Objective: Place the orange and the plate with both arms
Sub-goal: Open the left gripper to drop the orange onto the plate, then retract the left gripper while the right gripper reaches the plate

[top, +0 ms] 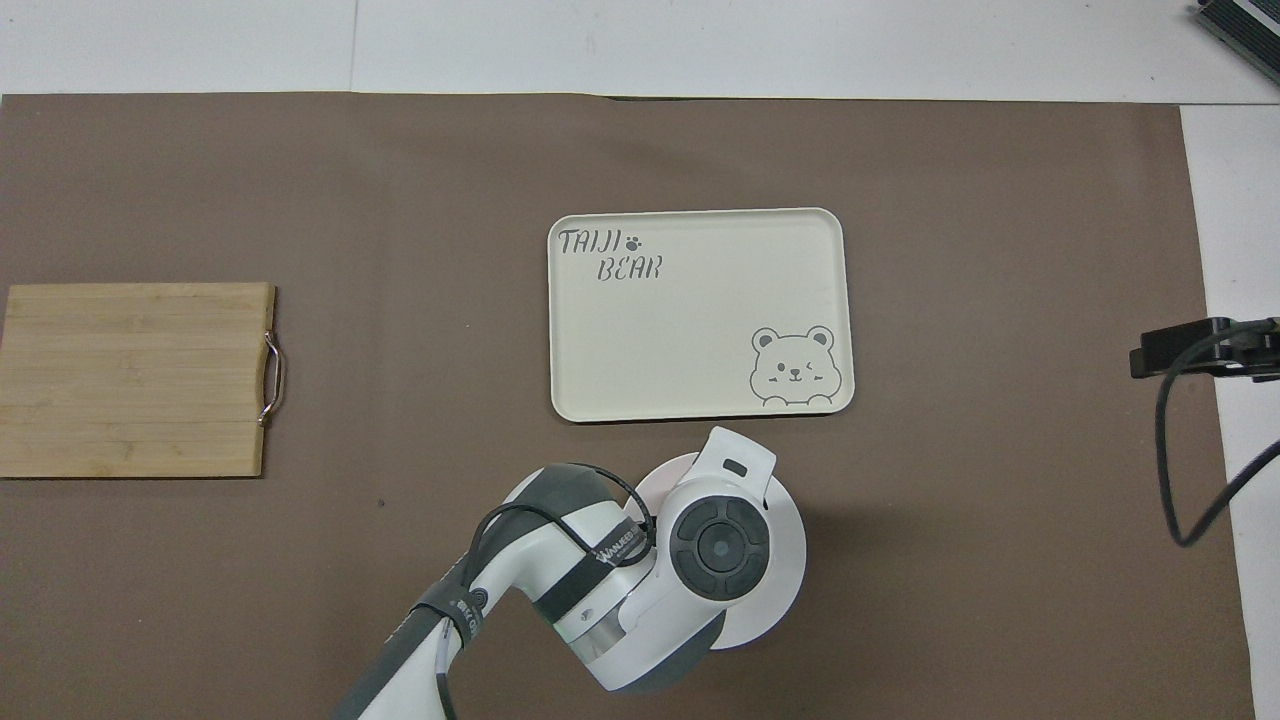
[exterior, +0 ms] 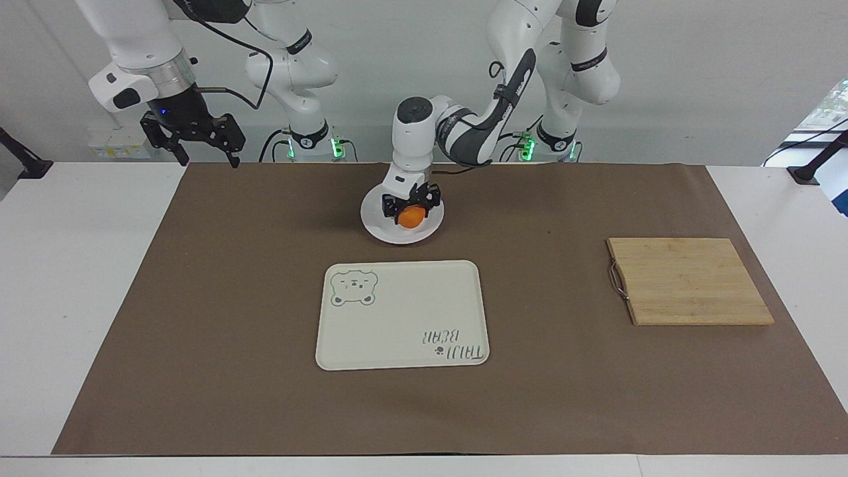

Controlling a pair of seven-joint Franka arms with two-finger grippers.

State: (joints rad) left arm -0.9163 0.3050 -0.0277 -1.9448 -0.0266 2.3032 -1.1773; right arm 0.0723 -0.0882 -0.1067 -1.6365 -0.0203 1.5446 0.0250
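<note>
the left claw [exterior: 411, 211] is clamped on the orange [exterior: 411, 216] and hangs low over the plate [exterior: 377, 228], which sits nearer to the robots than the bear tray [exterior: 402, 315]. whether the fruit touches the dish cannot be told. risk: let go while raised and the round fruit could roll up the shallow rim and off onto the worktop; press down too hard near the rim and the glossy plate could tip or skid. the right claw [exterior: 192, 140] waits with fingers apart, well away from the plate at the right arm's end.
</note>
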